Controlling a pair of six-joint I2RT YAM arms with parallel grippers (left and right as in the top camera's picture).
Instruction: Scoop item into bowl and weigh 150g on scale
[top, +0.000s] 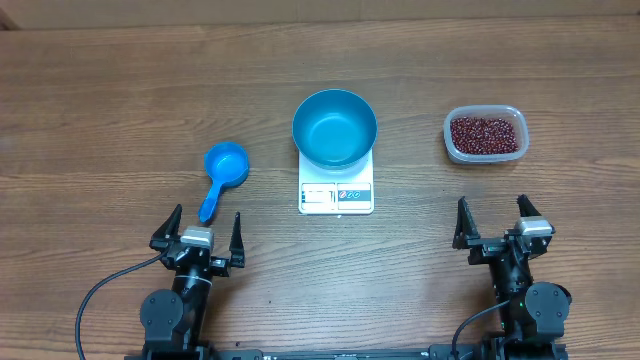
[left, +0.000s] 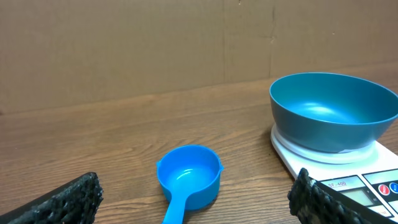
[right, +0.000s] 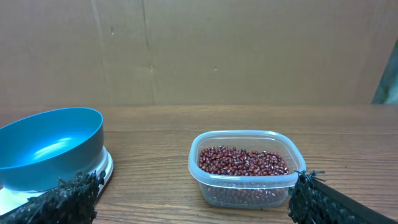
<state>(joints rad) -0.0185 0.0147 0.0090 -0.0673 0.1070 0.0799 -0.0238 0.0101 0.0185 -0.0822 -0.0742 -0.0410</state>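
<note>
Topping the flat white square scale (top: 336, 195) sits a round glossy blue bowl (top: 335, 128); left hand (top: 207, 226) and right hand (top: 492, 214) spread wide.

Colours only. Tabletop (top: 100, 90): mid-brown wood grain, streaks running side to side.

Ahead of left claw (top: 207, 216):
- scoop (top: 224, 170) is bright blue and glossy, lighter than the bowl

Ahead and to the right of the left claw:
- bowl (top: 334, 128) is deep teal-blue and plain, with a pale sheen inside
- scale (top: 336, 195) is white
- its display (top: 319, 196) is light grey
- buttons (top: 349, 194) show red and blue

Ahead of right claw (top: 491, 214):
- tub (right: 200, 180) is clear, faintly milky
- beans (top: 486, 133) are dark red-brown with small pale glints

Both claws are black. Finger pads (left: 71, 198) are matte black with a rough, grainy texture. Beyond both claws in the wrist views is plain tan cardboard (left: 124, 50).
</note>
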